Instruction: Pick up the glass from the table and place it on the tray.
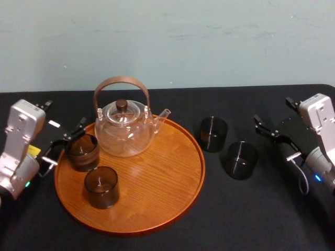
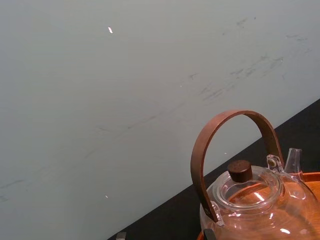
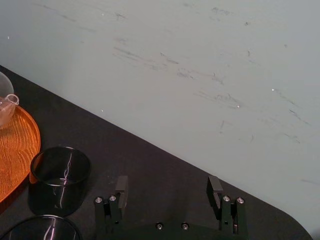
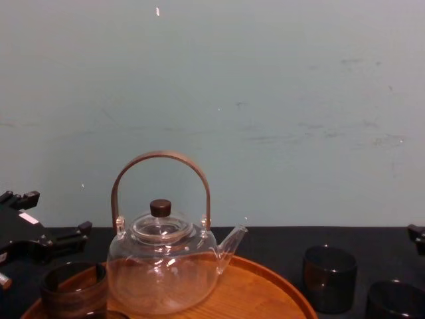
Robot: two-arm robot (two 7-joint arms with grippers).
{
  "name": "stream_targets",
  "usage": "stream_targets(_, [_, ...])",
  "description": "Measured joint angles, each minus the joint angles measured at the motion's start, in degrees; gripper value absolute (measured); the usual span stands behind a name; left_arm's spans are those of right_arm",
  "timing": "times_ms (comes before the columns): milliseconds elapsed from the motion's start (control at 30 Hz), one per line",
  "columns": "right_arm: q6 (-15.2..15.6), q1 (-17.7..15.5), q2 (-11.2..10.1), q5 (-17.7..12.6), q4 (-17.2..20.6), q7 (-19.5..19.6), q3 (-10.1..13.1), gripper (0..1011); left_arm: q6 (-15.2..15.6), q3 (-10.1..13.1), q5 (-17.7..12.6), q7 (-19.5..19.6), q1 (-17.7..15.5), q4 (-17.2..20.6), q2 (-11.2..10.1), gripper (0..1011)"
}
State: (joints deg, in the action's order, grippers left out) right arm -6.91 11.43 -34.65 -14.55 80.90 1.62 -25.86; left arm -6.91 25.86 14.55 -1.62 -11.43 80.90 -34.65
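Seemingly at release: on the bench (image 1: 235,219) the tray (image 1: 167,180) bears the teapot (image 1: 125,130) and two glasses, the left-rim glass (image 1: 82,152) just by the left gripper's (image 1: 65,140) released jaws; next, the right gripper's (image 3: 167,185) spread jaws must take a bench glass (image 1: 241,160) nearby.

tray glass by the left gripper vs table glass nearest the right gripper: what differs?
Place: the tray glass stands on the tray at its left rim; the table glass stands on the black table.
Gripper: the left gripper is close by the tray glass; the right gripper, open, is apart from the table glass.
Shared: both are upright, dark smoky tumblers.
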Motion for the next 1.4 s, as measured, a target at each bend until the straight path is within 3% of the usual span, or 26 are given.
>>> stream_targets(1400, [0.0,0.0,0.0,0.0,0.0,0.0,0.0,1002,0.0,0.0,0.0,0.0,0.0,0.0,0.0,1001])
